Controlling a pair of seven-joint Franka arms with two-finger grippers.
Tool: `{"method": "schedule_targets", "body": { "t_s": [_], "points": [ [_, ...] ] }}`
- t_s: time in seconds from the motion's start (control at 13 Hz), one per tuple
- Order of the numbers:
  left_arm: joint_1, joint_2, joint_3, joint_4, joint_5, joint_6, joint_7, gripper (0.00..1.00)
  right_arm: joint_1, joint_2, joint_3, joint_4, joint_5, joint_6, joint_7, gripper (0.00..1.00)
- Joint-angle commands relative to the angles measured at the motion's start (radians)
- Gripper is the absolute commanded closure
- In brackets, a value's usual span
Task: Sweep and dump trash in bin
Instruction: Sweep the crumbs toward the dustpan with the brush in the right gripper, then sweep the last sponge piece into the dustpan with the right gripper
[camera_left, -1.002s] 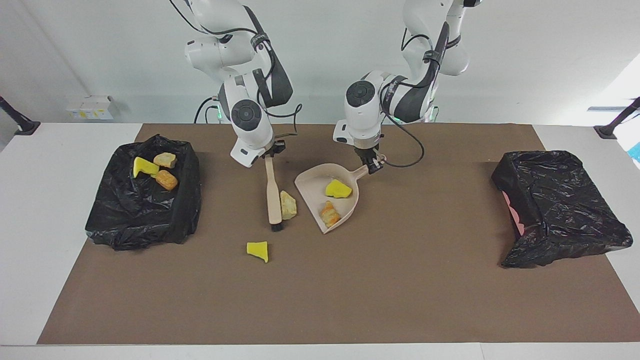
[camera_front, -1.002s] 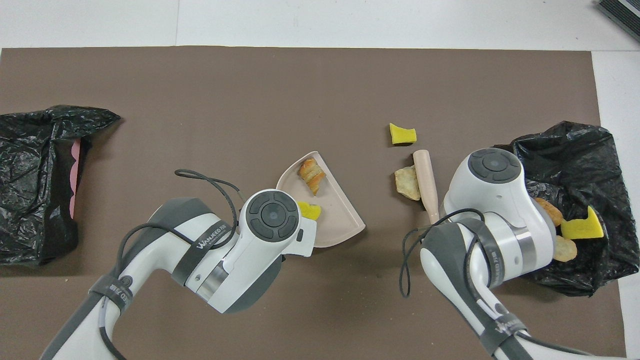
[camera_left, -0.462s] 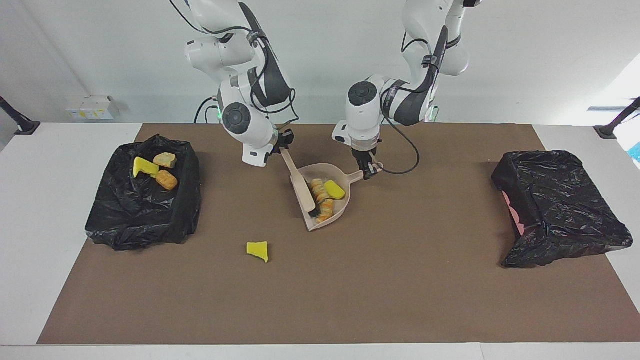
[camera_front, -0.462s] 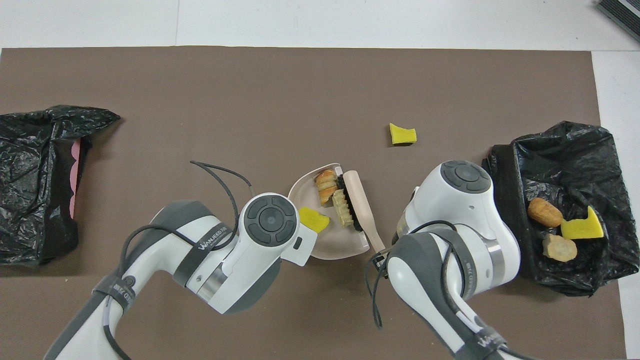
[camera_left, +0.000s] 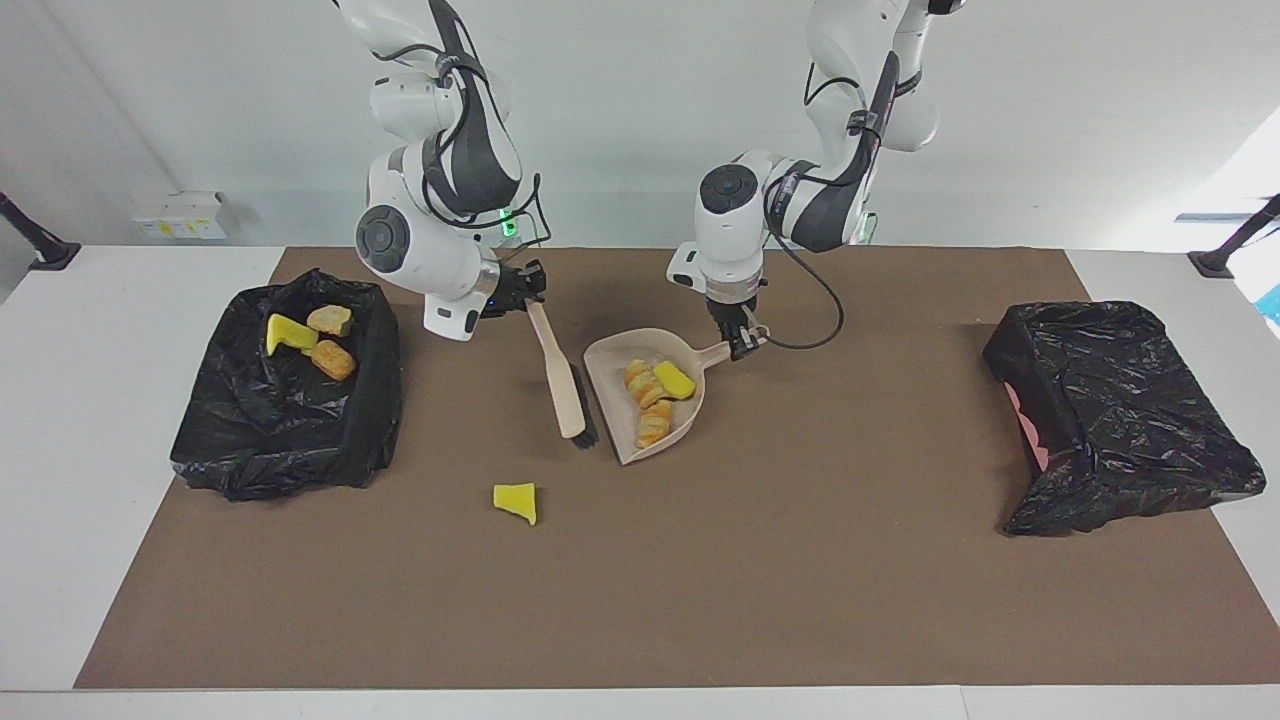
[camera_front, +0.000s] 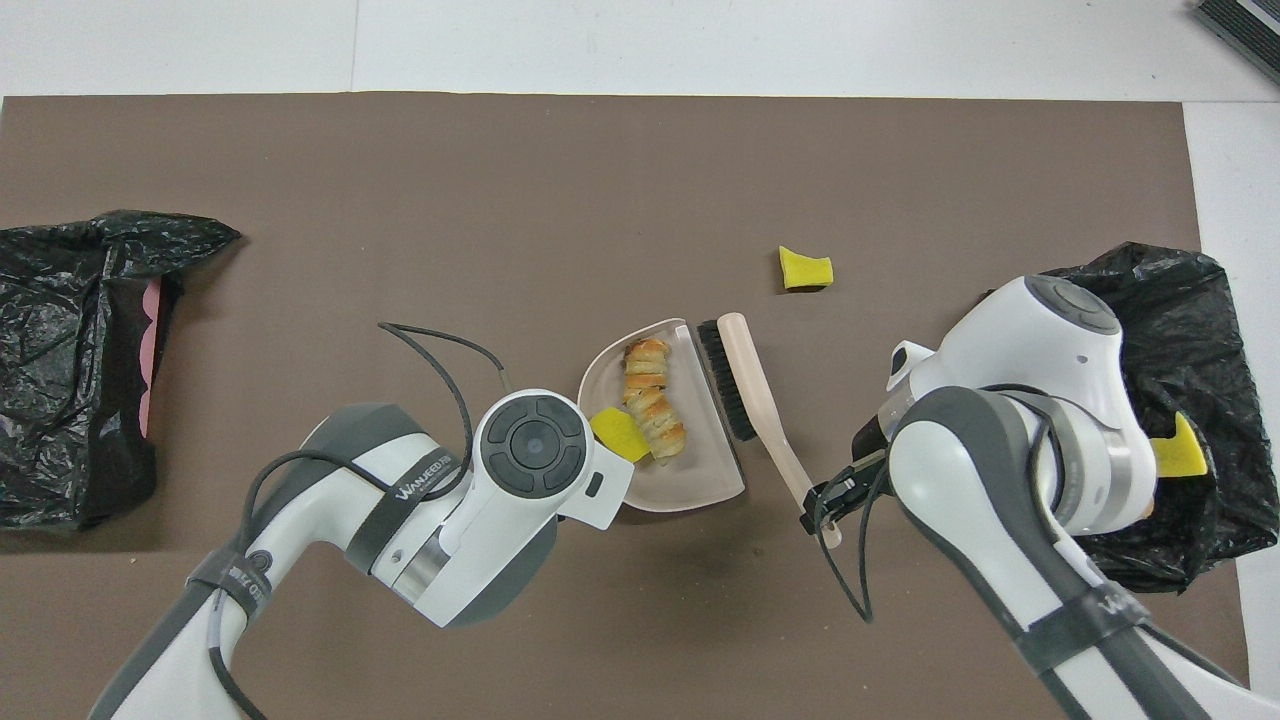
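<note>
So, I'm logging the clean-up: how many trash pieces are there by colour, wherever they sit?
Yellow sponge pieces: 3
Tan or orange bread-like lumps: 4
Total: 7

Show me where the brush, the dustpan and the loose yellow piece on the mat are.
brush (camera_left: 560, 375), facing view, on its handle
dustpan (camera_left: 608, 362), facing view, on its bare floor
loose yellow piece (camera_left: 516, 500), facing view, on its middle

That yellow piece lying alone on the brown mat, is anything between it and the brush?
No, nothing visible. The brush, held by the right gripper, hangs beside the dustpan. Only bare mat lies between its bristles and the lone yellow piece, which sits farther from the robots.
</note>
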Motion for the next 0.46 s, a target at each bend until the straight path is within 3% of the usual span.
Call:
{"method": "schedule_targets", "body": {
  "t_s": [0.0, 0.39],
  "points": [
    [0.009, -0.002, -0.002, 0.042, 0.011, -0.052, -0.091, 1.0, 0.017, 0.023, 0.014, 0.041, -0.174, 0.082, 0.099, 1.0],
    [0.008, -0.002, -0.001, 0.046, 0.011, -0.099, -0.113, 1.0, 0.0, 0.168, 0.006, 0.237, -0.421, 0.06, 0.141, 1.0]
  ]
}}
